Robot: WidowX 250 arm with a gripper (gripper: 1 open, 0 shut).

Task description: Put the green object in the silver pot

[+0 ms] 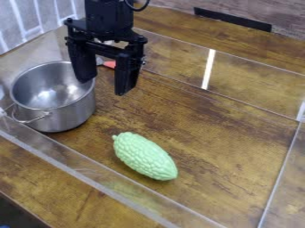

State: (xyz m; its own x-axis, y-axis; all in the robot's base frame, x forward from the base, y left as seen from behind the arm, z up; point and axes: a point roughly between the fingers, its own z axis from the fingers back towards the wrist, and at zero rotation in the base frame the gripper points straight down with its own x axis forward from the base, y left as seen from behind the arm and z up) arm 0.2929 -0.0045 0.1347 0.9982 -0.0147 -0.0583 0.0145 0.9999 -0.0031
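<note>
The gourd (145,156) lies flat on the wooden counter (226,125), its long axis running from 10 to 4 o'clock, untouched. The end effector (105,78) hangs at about 11 o'clock from it, well apart, pointing down with its fingers spread and nothing between them. The pot (50,95) stands upright just beside the end effector at its 8 o'clock, empty. Bare wood separates gourd and pot.

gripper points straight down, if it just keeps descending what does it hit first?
Most likely the bare wooden table. The gripper, jaws open, hangs just right of the silver pot; the jaw nearer the pot might clip the rim, depth is unclear. The green object lies well clear.
</note>
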